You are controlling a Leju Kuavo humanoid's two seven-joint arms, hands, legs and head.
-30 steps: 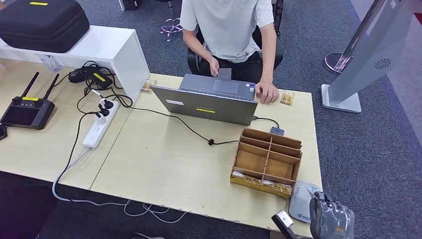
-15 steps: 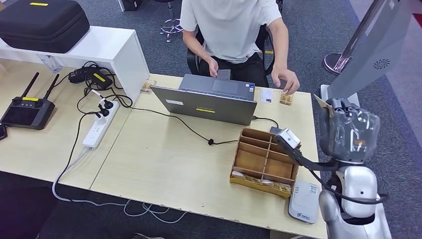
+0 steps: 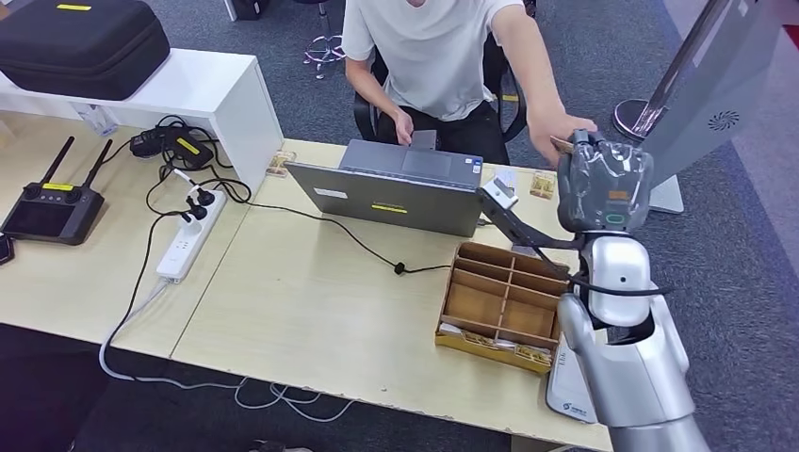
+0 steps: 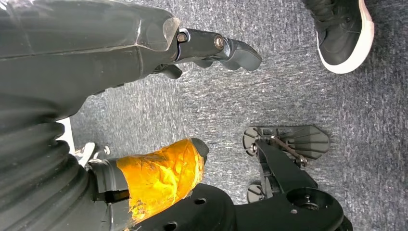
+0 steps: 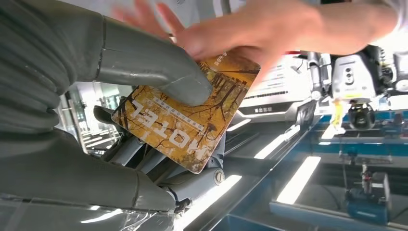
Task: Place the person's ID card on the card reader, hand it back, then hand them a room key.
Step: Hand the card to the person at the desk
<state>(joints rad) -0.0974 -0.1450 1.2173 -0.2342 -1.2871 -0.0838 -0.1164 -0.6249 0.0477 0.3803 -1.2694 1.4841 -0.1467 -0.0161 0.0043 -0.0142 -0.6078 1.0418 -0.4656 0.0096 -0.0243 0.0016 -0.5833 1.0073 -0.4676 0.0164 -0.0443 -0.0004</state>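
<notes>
Room key (image 5: 185, 122) (orange card printed HOTEL) is pinched in the right hand (image 3: 603, 181), thick thumb (image 5: 159, 65) pressed on its upper face, darker fingers beneath. Person's hand (image 5: 250, 29) has closed on the card edge farthest from the robot's palm; both parties grip it at once. Left hand (image 4: 144, 96) hangs over the floor, fingers apart, holding nothing. Below and behind the raised right hand: wooden organizer (image 3: 506, 306), card reader (image 3: 565, 381) at the table's near edge.

Risks: thumb releases before the person's grip is secure and the card drops; thumb releases late and the card gets tugged or bent
</notes>
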